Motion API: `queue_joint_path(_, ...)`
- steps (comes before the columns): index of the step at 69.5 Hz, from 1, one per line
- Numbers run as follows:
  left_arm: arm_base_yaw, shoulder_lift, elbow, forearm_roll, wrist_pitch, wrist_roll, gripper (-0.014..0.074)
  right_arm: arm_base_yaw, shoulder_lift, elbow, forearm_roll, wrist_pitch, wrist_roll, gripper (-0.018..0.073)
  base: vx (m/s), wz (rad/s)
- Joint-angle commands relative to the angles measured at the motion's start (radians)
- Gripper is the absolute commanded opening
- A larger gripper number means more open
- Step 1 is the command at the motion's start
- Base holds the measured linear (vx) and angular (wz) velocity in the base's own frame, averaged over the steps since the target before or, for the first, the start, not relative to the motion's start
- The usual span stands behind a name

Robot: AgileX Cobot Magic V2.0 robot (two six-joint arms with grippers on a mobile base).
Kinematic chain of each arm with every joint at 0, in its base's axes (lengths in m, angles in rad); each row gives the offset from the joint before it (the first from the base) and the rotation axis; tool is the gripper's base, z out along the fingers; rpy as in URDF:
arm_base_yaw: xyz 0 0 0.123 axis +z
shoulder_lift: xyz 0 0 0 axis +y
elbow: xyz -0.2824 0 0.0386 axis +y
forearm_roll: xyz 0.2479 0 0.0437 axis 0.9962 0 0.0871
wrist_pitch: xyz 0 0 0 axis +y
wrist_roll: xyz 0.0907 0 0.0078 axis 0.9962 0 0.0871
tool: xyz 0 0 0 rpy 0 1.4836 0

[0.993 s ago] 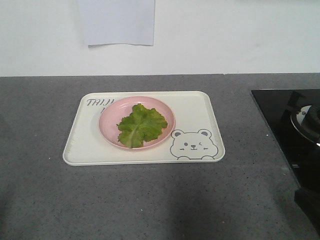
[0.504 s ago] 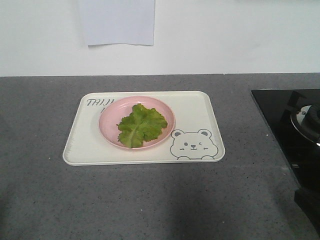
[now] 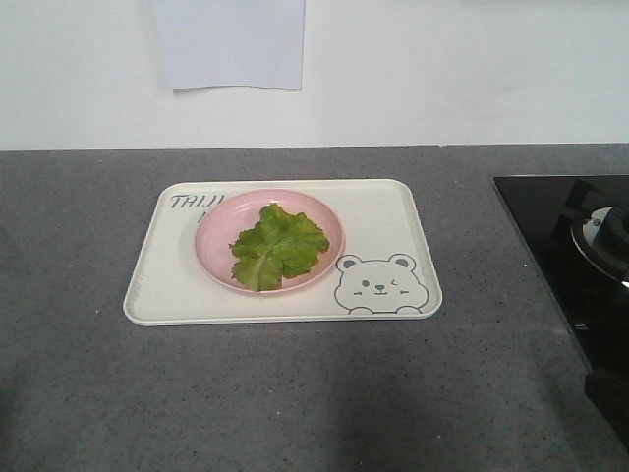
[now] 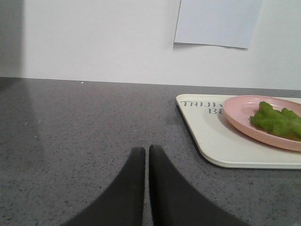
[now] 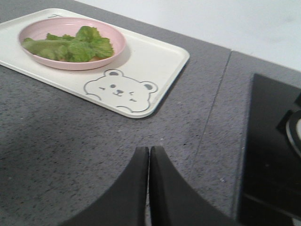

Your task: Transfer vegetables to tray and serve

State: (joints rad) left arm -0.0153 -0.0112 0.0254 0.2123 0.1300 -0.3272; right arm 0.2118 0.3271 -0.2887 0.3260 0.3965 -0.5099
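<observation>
**Nothing moved in the last second: lettuce plated on tray**

Both grippers, left gripper and right gripper, are clenched and empty. Ahead-right of the left, ahead-left of the right: bear tray, pink plate, lettuce. Unchanged scene; serving likely remains.

A cream-white tray carries a grey-outlined cartoon bear face at one corner and dark lettering at the opposite corner. On the tray, a plain pale pink plate holds crinkly bright green lettuce with a paler rib. Around the tray, the counter is speckled dark grey. Beside it lies a glossy black hob. Behind the tray, the wall is white, with a pale bluish-white paper sheet. Both wrist views show black fingers.
</observation>
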Motion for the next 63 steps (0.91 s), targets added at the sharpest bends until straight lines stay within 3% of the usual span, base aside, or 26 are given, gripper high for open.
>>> queue_joint_path(1,-0.002,-0.013,0.022,-0.001,-0.065,-0.010,-0.0006,-0.005,-0.026,-0.013,-0.090,-0.110,0.081,-0.0006,0.00,0.00)
queue_joint_path(13,-0.002,-0.013,0.022,-0.001,-0.065,-0.010,-0.0006,-0.005,-0.157,0.137,-0.277,-0.274,0.400,-0.0003,0.00,0.00)
queue_joint_path(27,-0.002,-0.013,0.022,-0.001,-0.065,-0.010,-0.0006,-0.005,-0.279,0.318,-0.392,-0.424,0.618,-0.0003,0.00,0.00)
queue_joint_path(38,-0.002,-0.013,0.022,-0.001,-0.065,-0.010,-0.0006,-0.014,-0.347,0.333,-0.407,-0.378,0.644,-0.0003,0.00,0.00)
queue_joint_path(52,-0.002,-0.013,0.022,-0.001,-0.065,-0.010,-0.0006,-0.083,-0.346,0.333,-0.409,-0.410,0.644,-0.0003,0.00,0.00)
queue_joint_path(63,-0.002,-0.013,0.022,-0.001,-0.065,-0.010,-0.0006,-0.095,-0.346,0.333,-0.408,-0.423,0.644,-0.0003,0.00,0.00)
